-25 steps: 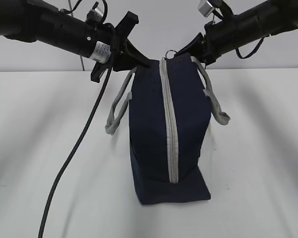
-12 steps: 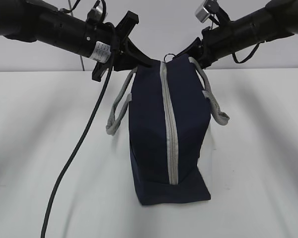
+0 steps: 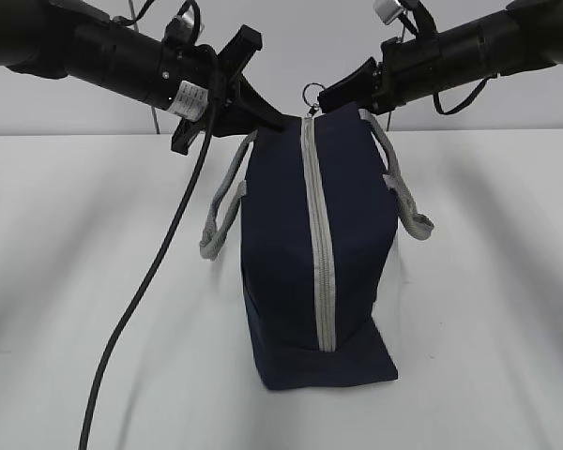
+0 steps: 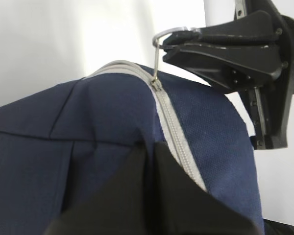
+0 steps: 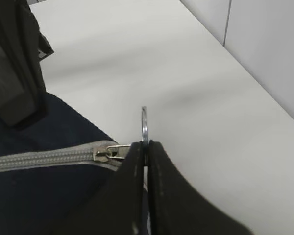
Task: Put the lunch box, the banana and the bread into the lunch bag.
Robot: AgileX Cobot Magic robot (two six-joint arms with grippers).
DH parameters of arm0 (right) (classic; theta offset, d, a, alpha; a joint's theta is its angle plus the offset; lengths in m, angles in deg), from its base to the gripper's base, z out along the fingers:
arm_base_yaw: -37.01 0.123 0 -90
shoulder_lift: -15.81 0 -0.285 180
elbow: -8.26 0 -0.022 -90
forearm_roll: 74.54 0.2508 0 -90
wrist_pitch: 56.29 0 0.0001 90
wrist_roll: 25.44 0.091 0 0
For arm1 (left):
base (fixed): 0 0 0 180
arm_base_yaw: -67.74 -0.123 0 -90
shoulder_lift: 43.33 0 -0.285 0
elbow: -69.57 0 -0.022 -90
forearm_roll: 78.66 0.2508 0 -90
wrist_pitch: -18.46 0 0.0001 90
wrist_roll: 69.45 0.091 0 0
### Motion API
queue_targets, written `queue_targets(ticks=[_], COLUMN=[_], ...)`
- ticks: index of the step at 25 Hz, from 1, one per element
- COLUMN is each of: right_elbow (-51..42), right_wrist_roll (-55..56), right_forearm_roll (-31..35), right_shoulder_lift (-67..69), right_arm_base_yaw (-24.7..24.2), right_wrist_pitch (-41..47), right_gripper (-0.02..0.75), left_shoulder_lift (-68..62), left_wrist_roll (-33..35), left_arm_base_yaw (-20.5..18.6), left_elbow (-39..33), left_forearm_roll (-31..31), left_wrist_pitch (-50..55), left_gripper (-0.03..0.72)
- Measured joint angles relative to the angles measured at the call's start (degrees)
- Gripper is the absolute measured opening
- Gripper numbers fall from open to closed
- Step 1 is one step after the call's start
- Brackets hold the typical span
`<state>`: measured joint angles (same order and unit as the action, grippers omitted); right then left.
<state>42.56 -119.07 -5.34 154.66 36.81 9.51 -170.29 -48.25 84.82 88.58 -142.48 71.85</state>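
The navy lunch bag (image 3: 291,244) stands upright on the white table, its grey zipper (image 3: 317,253) shut along the whole side facing the exterior view. My right gripper (image 3: 324,97) is shut on the metal ring zip pull (image 3: 311,92) at the bag's top; the right wrist view shows the ring (image 5: 144,125) pinched between its fingertips (image 5: 136,152). My left gripper (image 3: 267,119) is shut on the bag's fabric (image 4: 112,122) at the top left, beside the zipper (image 4: 176,142). The lunch box, the banana and the bread are out of view.
Grey strap handles hang at the bag's left (image 3: 220,220) and right (image 3: 405,197). A black cable (image 3: 150,272) hangs from the left arm down to the table's front. A grey wall runs behind the table.
My right gripper has risen slightly and lifted the ring zip pull above the bag's top. The bag's top edge has stayed at about the same height. The left gripper has stayed put.
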Motion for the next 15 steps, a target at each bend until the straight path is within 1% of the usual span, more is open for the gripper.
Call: queue_targets(ticks=[4, 9, 15], right_elbow=[0.0, 0.0, 0.0], right_wrist_roll=[-1.4, -2.3, -2.4], right_forearm_roll=[0.7, 0.6, -4.0], right_shoulder_lift=[0.0, 0.0, 0.0], right_arm_base_yaw=[0.0, 0.0, 0.0], right_wrist_pitch=[0.2, -1.9, -2.1], right_gripper=[0.0, 0.0, 0.0], left_shoulder_lift=[0.0, 0.0, 0.0], left_wrist_roll=[0.0, 0.3, 3.0], left_arm_base_yaw=[0.0, 0.0, -0.1], left_elbow=[0.0, 0.1, 0.1], left_forearm_roll=[0.3, 0.3, -1.7], left_wrist_pitch=[0.4, 0.9, 2.0], left_gripper=[0.006, 0.006, 0.006])
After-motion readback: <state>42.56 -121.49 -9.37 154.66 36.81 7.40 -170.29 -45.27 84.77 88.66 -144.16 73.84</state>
